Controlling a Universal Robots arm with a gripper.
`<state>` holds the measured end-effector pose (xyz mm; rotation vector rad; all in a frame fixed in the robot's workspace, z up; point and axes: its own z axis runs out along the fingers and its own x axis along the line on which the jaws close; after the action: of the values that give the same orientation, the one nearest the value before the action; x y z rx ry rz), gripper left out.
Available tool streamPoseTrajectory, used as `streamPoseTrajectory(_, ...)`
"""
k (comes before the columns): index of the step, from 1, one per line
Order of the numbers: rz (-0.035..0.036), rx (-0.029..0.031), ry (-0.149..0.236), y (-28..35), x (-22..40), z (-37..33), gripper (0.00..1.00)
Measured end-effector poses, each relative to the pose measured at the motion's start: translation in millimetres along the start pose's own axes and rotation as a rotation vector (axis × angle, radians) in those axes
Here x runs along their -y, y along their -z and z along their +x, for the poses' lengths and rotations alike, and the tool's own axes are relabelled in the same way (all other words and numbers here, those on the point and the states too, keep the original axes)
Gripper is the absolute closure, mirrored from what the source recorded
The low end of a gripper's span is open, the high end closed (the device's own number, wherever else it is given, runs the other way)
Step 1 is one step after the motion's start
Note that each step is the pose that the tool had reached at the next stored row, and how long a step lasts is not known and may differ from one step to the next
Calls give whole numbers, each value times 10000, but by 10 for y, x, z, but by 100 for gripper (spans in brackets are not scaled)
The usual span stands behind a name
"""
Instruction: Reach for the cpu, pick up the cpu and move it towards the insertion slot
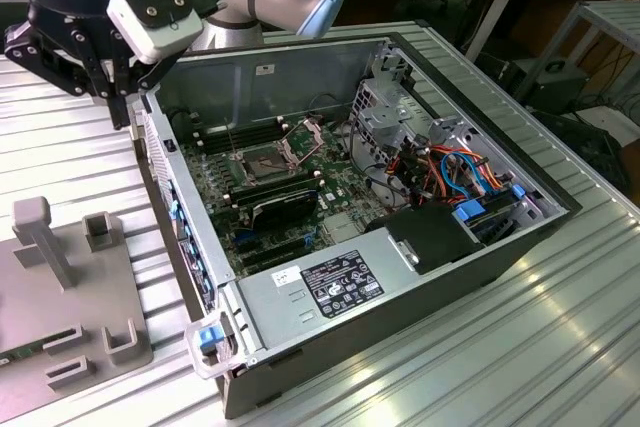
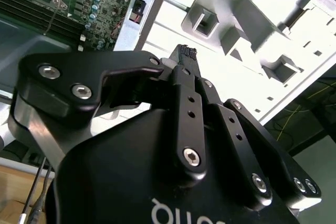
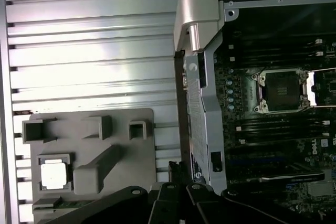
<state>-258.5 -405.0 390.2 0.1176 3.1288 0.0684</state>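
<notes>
1. Hovering over the ribbed metal table [image 1: 70, 147], my gripper [image 1: 116, 99] hangs just beside the outer wall of the open computer case [image 1: 270, 72], on the exterior view's left of it. I cannot tell whether it is wide or narrow, but it carries nothing.
2. Beyond the gripper in the first wrist view lies a grey fixture plate [image 3: 115, 124], flat on the table next to the case.
3. The cpu [image 3: 54, 174] sits in a square recess of that plate. It is a small silvery square lying flat, lid up, apart from my gripper and not yet touched.
4. I judge the cpu light, thin and stiff. Its metal lid looks smooth, so likely slippery, and its underside is probably delicate. Two opposite edges seem the place to take hold, with a gentle squeeze, keeping it level.
5. The recess walls stand close around it, so I expect little room at the edges.
6. Farthest out, the insertion slot [image 3: 282, 92] lies inside the case on the green board, its frame open, well apart from the cpu.
</notes>
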Motion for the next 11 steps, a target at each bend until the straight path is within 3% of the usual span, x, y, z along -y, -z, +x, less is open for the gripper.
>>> streamPoseTrajectory(11,4,-37,-2,-6,23,245,89)
